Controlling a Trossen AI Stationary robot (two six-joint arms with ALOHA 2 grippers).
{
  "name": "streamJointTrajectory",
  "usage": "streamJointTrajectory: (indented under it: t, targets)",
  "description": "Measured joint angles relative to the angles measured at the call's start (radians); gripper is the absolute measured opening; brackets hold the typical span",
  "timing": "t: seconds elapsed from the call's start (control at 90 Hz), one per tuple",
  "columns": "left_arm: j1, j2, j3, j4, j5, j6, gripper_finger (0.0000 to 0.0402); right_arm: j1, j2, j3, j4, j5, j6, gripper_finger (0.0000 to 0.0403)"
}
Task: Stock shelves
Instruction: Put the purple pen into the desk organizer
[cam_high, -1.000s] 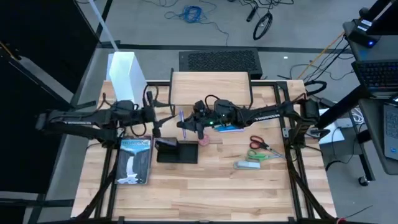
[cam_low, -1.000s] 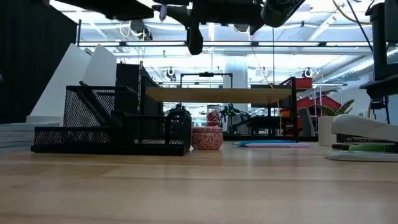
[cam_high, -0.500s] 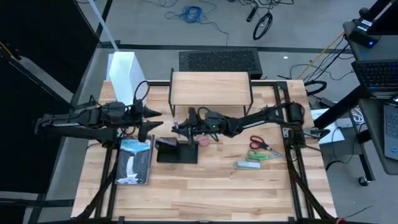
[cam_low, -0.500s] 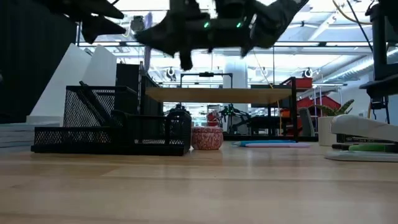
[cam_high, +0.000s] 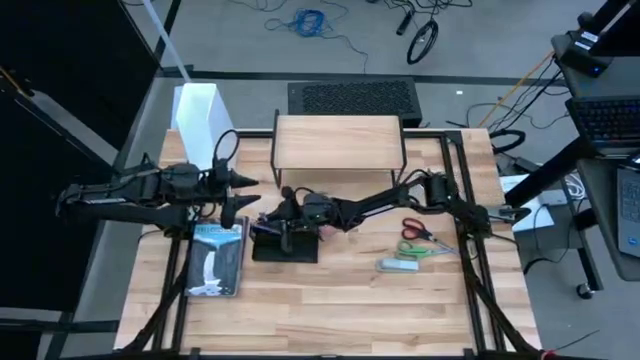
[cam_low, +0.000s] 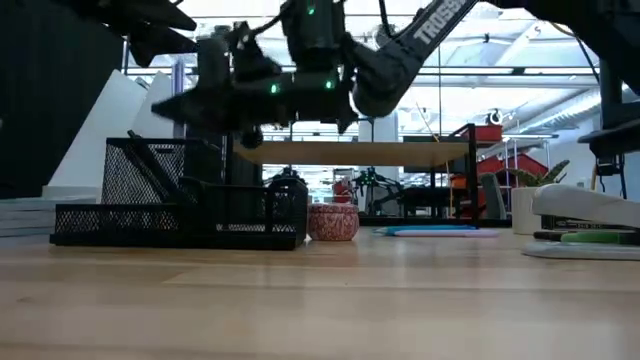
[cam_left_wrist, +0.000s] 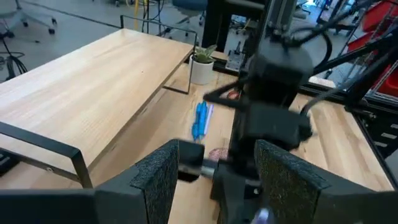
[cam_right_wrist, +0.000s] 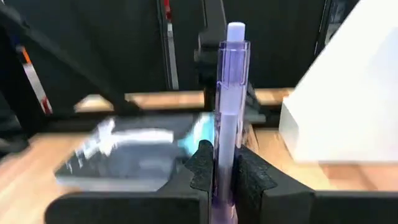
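The shelves (cam_high: 338, 141), a light-wood top on thin black legs, stand at the table's far middle and show in the low view too (cam_low: 350, 152). My right gripper (cam_high: 271, 222) reaches in from the right and hovers over the black mesh organizer tray (cam_high: 286, 246). It is shut on a purple pen (cam_right_wrist: 228, 93). My left gripper (cam_high: 243, 195) stands open just left of it, above the table, holding nothing. Its fingers frame the right gripper in the left wrist view (cam_left_wrist: 217, 180). My right gripper pinches the purple pen's lower barrel (cam_right_wrist: 224, 163) between its two fingers. The fingers come roughly level from the table's right and lie across the pen. The pen stands about upright, its capped end up, lifted clear above the organizer tray.
A tall white file box (cam_high: 203, 121) stands at the far left and a magazine (cam_high: 217, 258) lies at the near left. Scissors (cam_high: 419, 232), green scissors (cam_high: 426, 250) and a stapler (cam_high: 398, 265) lie right of centre. A small pink patterned pot (cam_low: 332, 222) and blue pens (cam_left_wrist: 200, 119) lie in front of the shelves.
My right gripper has carried the pen down and toward the table's left and near edges, from in front of the shelves to above the organizer tray. My left gripper has drawn back a little toward the left edge.
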Motion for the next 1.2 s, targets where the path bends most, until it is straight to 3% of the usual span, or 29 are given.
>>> streamJointTrajectory:
  t: [0.344,0.767,0.944,1.2]
  targets:
    - [0.0,0.0,0.0,0.002,0.0,0.021,0.0196,0.002,0.0,0.002,-0.072,0.004,-0.048,0.0036]
    - [0.0,0.0,0.0,0.002,0.0,0.019,0.0196,0.008,-0.055,-0.004,-0.123,0.005,-0.098,0.0169]
    - [0.0,0.0,0.0,0.002,0.0,0.019,0.0196,-0.004,-0.23,0.0,-0.471,0.004,-0.102,0.0191]
    - [0.0,0.002,0.0,0.003,-0.001,0.018,0.0196,-0.021,-0.471,0.0,-0.936,0.006,-0.14,0.0181]
